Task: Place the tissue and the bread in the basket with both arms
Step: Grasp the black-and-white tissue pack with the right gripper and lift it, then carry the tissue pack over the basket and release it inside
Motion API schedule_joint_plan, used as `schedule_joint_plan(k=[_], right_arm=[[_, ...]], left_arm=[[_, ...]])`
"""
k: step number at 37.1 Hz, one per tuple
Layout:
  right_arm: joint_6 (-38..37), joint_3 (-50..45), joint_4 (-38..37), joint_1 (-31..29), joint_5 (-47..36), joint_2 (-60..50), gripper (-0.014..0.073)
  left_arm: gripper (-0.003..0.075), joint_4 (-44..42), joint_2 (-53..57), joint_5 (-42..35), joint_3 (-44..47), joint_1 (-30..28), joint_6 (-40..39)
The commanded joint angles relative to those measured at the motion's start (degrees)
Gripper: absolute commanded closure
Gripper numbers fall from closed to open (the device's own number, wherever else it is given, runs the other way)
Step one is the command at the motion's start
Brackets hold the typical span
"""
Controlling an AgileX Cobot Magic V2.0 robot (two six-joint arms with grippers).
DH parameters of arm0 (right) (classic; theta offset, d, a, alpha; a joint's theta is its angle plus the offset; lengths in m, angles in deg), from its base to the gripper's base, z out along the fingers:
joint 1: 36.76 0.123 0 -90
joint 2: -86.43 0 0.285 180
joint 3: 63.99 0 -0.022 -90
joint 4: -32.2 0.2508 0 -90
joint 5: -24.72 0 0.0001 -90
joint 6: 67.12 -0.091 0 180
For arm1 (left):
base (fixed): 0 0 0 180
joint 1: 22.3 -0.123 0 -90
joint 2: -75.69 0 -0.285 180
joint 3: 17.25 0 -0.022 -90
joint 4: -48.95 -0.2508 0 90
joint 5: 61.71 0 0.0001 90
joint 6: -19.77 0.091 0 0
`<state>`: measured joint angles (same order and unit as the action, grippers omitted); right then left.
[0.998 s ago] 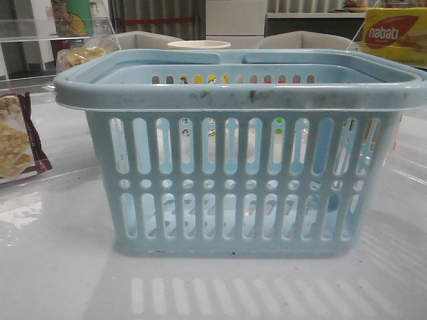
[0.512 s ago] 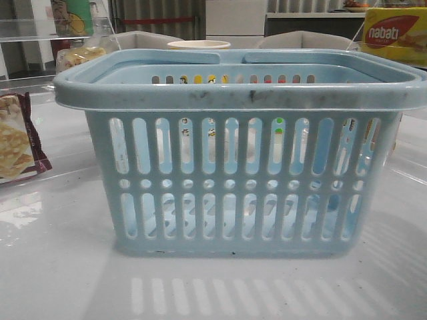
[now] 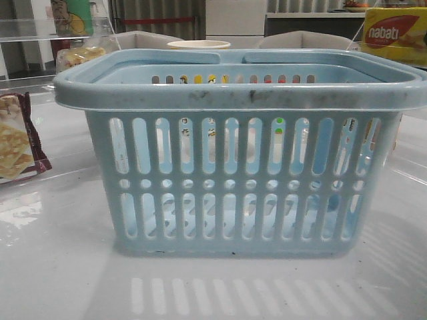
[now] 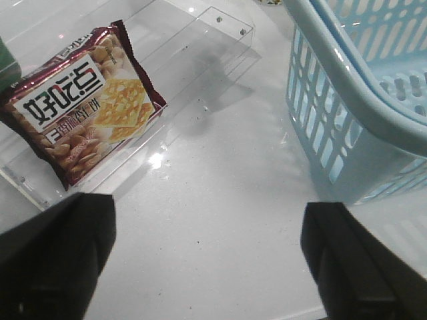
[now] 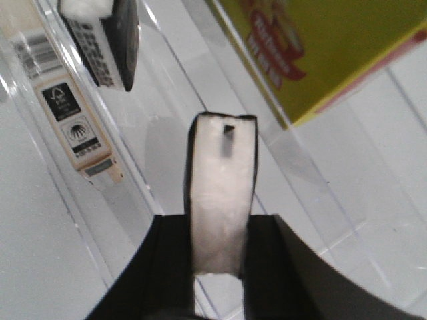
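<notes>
The tissue (image 5: 221, 200) is pinched edge-on between the right gripper (image 5: 220, 263) jaws, so only the thin pale side with its dark border is seen sticking out ahead of the fingertips. Gripped by the narrow edge like that, it probably drops into the basket (image 3: 240, 100) cleanly once carried over. Beyond the gripper and off to one side sits the yellow box (image 5: 320, 47) on a clear acrylic shelf (image 5: 133, 180), with another small dark-and-white pack (image 5: 103, 40) further ahead on the other side.

The left gripper (image 4: 200, 260) is spread wide and holds nothing. It hangs over bare table (image 4: 207, 227), with the basket wall close beside one finger and the maroon cracker bag (image 4: 83, 107) further out past the other finger on a clear tray. The bread can't be made out for certain in any view; a golden packet behind the basket in the front view might be it.

Compared with the earlier front frames, basically nothing is changed: basket, cracker bag and yellow box sit in the same spots, and neither arm is seen there.
</notes>
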<state>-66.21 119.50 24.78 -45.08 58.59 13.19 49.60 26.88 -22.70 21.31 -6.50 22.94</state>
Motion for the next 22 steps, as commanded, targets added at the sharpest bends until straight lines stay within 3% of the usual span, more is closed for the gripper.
schedule_joint_plan(k=[1,10,22], right_arm=[[0.2,2.2,-1.1,0.8,-1.8,-7.7,0.0417],[0.2,2.1,0.2,6.8,4.0,-18.0,0.0417],[0.2,1.1,7.4,21.4,9.3,-21.6,0.0417]], left_arm=[[0.0106,-0.1,-0.1,-4.0,-2.0,0.5,0.1],[0.0106,-0.1,-0.1,-4.0,-2.0,0.5,0.1],[0.0106,-0.1,-0.1,-4.1,-2.0,0.5,0.1]])
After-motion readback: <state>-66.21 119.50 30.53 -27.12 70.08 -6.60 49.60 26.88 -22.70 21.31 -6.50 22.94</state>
